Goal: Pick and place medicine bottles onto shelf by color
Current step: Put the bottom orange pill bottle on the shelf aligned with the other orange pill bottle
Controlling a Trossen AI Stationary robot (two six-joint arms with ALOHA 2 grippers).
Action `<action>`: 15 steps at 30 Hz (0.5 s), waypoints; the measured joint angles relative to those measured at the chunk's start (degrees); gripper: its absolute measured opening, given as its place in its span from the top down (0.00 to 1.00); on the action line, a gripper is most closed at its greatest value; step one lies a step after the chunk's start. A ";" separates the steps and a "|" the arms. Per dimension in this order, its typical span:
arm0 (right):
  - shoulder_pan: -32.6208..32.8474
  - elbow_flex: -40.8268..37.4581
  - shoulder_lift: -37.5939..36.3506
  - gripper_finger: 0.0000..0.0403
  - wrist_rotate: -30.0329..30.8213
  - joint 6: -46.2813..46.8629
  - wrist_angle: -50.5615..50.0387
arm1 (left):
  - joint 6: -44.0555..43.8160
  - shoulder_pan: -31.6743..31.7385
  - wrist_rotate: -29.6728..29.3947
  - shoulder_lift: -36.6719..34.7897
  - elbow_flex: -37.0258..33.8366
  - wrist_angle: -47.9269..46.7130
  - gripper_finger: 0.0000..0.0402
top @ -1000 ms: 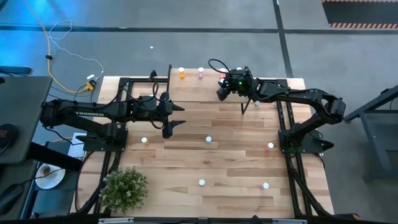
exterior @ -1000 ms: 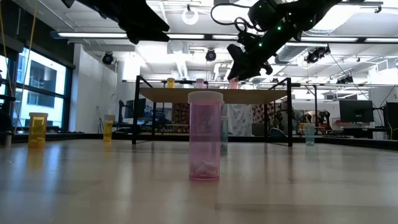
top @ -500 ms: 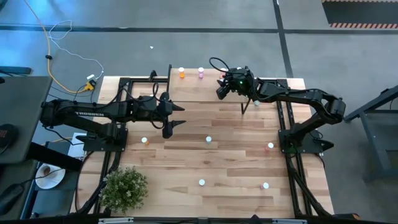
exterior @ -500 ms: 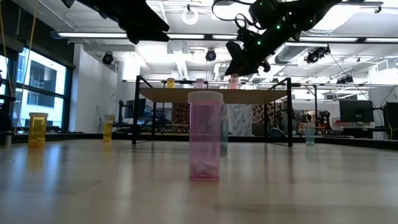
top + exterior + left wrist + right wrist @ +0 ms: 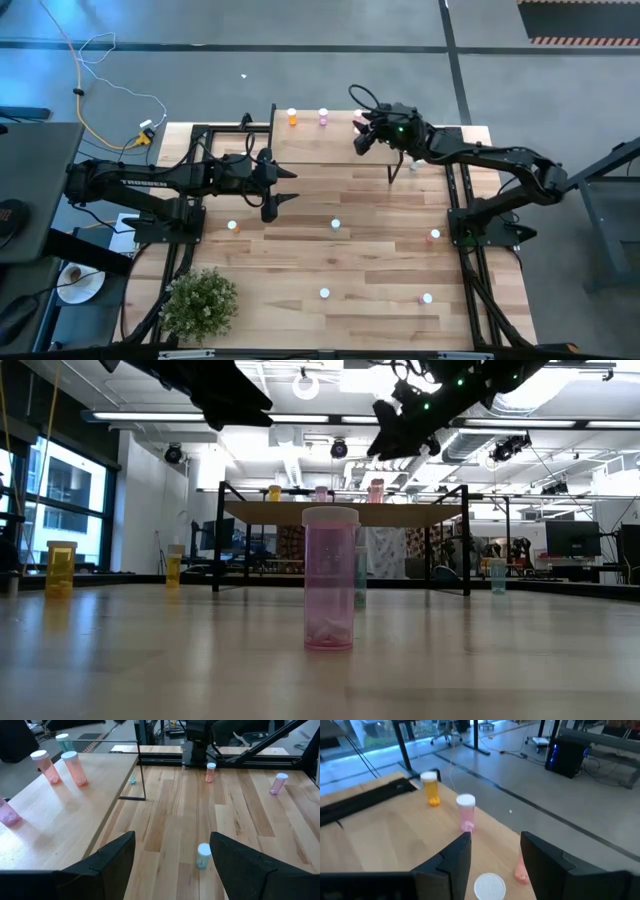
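Observation:
The low light-wood shelf [image 5: 330, 140] stands at the table's far side. On it stand an orange bottle [image 5: 291, 117], a pink bottle [image 5: 323, 117] and a reddish bottle [image 5: 358, 122]. My right gripper [image 5: 362, 138] is open and empty above the reddish bottle [image 5: 375, 490]. That bottle's white cap [image 5: 490, 886] shows below the gap between its fingers. My left gripper [image 5: 285, 186] hangs open and empty over the table's left middle. A pale green bottle [image 5: 203, 856] stands on the table ahead of it.
Loose bottles stand upright on the tabletop: pale ones [image 5: 335, 225] [image 5: 325, 293], a pink one [image 5: 427, 298], a red one [image 5: 435, 235], one by the shelf leg [image 5: 412, 165] and one at the left [image 5: 232, 226]. A potted plant [image 5: 200, 300] fills the near left corner.
My right gripper has risen from beside the reddish bottle on the shelf. The bottle stays standing on the shelf. My left arm has kept still.

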 joint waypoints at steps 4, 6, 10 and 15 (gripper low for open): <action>1.32 0.00 -2.33 0.59 -1.22 0.00 -2.16 | 0.00 0.00 0.01 0.00 0.00 0.02 0.39; 2.39 0.00 -3.28 0.59 -2.49 0.17 -4.29 | -0.02 0.00 0.01 -0.02 0.00 0.00 0.39; 5.47 0.00 -4.75 0.59 -3.88 0.76 -8.23 | -0.02 0.00 0.01 -0.02 0.00 -0.01 0.39; 9.98 0.00 -6.44 0.59 -4.01 0.85 -13.48 | -2.31 -0.11 0.19 -0.02 0.00 -0.47 0.39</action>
